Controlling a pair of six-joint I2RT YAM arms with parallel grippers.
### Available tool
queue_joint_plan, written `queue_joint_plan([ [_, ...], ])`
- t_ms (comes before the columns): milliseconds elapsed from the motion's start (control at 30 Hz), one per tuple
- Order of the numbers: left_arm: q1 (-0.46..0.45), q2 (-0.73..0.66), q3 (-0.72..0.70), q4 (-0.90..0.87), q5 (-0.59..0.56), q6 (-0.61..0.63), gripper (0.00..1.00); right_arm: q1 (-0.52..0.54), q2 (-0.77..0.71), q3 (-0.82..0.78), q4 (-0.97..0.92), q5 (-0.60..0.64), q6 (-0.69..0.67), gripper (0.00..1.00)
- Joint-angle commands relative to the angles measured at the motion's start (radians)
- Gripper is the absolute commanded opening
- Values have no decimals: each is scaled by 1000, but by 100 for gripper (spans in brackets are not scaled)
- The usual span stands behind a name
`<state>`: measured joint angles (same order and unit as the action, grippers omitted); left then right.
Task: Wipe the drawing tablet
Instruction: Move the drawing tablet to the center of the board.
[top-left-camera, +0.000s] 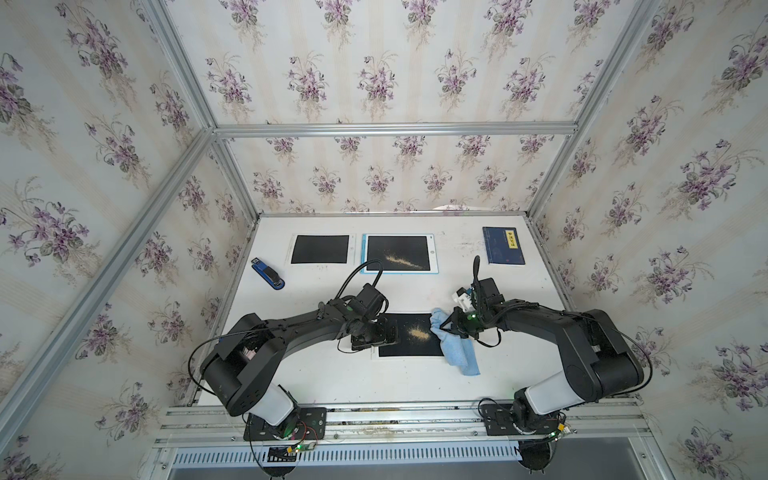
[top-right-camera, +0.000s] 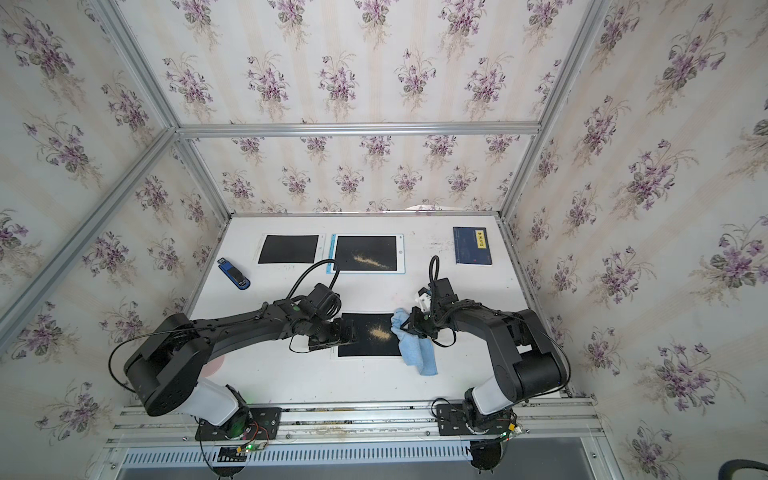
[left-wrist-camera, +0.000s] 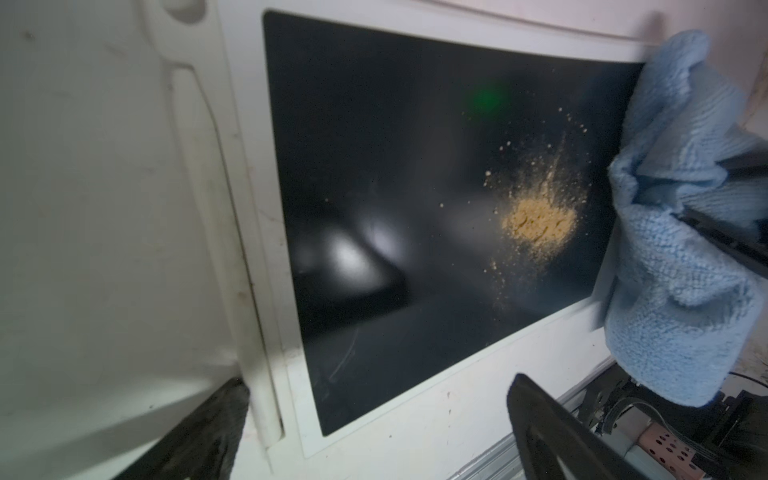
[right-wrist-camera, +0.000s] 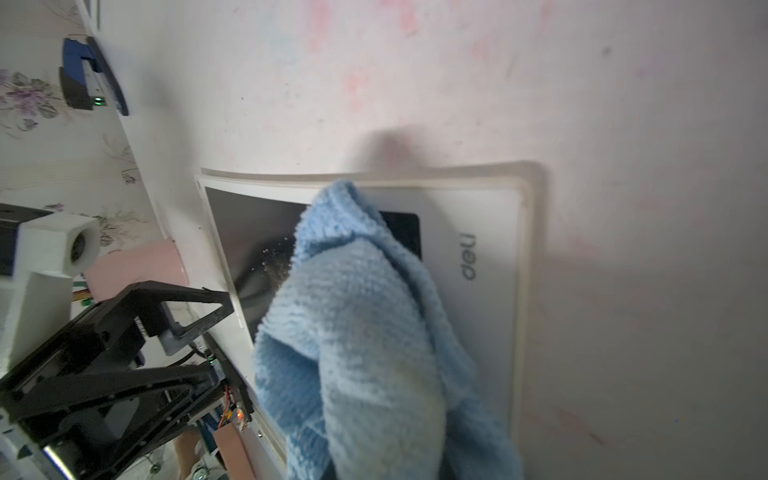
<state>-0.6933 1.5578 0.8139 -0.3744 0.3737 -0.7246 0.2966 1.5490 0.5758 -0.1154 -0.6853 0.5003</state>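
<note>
Both top views look down from high over the white tabletop (top-left-camera: 332, 374); wrist cameras share a close look at the black-screened drawing tablet (left-wrist-camera: 395, 208).

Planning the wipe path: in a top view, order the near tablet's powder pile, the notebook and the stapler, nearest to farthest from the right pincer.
1. Powder pile, on the near tablet, just beside the right pincer holding the cloth.
2. Notebook, at the far right.
3. Stapler, at the far left.
</note>
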Motion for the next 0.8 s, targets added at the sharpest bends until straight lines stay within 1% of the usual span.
queue_joint_plan([
  [0, -3, 7, 17, 20, -10, -9, 98, -17, 48, -35, 101, 12, 52, 0],
  [67, -2, 10, 27, 13, -39, -4, 98, -37, 77, -41, 134, 4, 62, 0],
  [233, -2, 29, 53, 30, -21, 7, 98, -117, 142, -32, 204, -43, 84, 0],
  [367, 0, 55, 88, 24, -21, 22, 98, -168, 164, 18, 177, -38, 71, 0],
  [433, 5, 61, 100, 11, -21, 28, 98, -190, 159, 48, 130, -17, 49, 0],
  [533, 9, 52, 99, 2, -23, 33, 98, -219, 123, 53, 87, 14, 22, 0],
  [633, 15, 45, 87, 13, -22, 34, 98, -229, 94, 47, 83, 35, 10, 0],
  [767, 17, 56, 89, 31, -21, 36, 98, -229, 94, 64, 155, -48, 51, 0],
])
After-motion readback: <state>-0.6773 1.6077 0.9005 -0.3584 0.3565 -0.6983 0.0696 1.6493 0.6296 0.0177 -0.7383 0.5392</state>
